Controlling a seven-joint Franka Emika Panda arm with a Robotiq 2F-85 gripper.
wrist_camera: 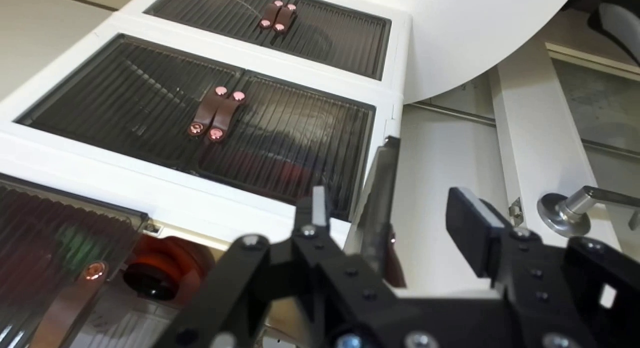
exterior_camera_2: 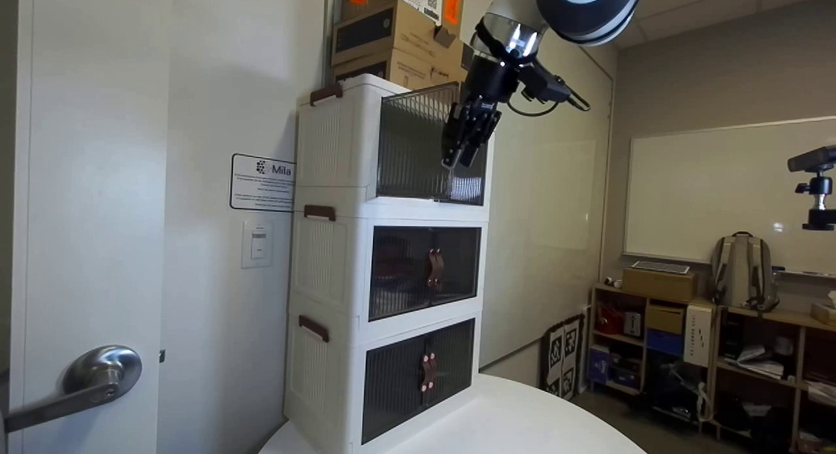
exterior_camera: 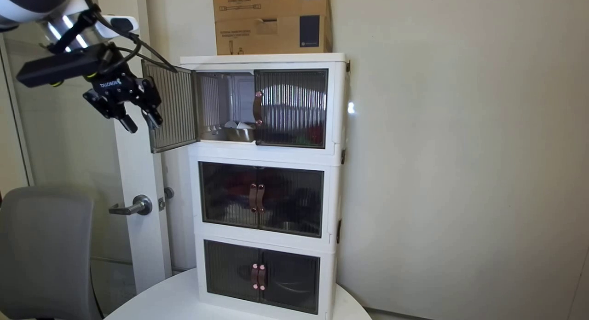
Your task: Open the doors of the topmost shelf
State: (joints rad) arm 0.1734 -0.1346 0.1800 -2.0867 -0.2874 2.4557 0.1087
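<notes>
Pale wall (exterior_camera: 460,126); open door (exterior_camera: 177,113) just beside end effector (exterior_camera: 142,122), jaws apart.

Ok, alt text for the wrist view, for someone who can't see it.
An open gripper up close; one door of the top shelf stands open, seen edge-on between its fingers. The white cabinet looks upside down: the other door, shut, at lower left, two closed pairs of doors higher up. A room door is at right.
</notes>
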